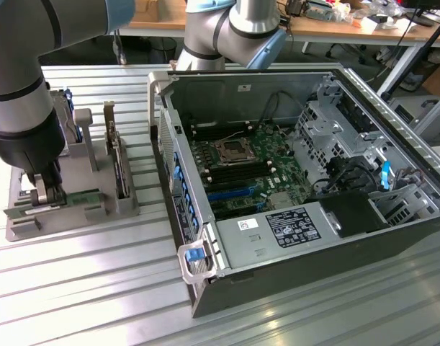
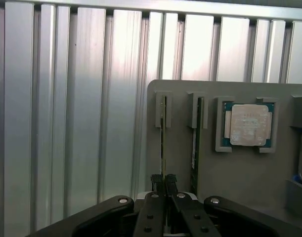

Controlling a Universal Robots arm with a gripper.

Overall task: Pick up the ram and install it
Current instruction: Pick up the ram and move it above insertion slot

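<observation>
Your gripper (image 2: 163,179) is pinching the ram (image 2: 162,143) just above its slot in the grey holder (image 2: 239,173), already lifted a little, so pickup is begun and installation is undone.

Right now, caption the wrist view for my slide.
Gripper shut on the ram just above its gray holder; second stick and processor alongside.

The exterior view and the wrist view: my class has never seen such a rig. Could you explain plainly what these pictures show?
The exterior view comes from a camera off the machine; the wrist view from one on the arm, looking past its gripper. The machine is a robot arm over a slatted metal table. On it sit an open computer case and a grey holder with a processor chip and two memory sticks. The gripper is shut on one stick, the ram, which is raised just out of its slot; the other stick stands beside it.
</observation>
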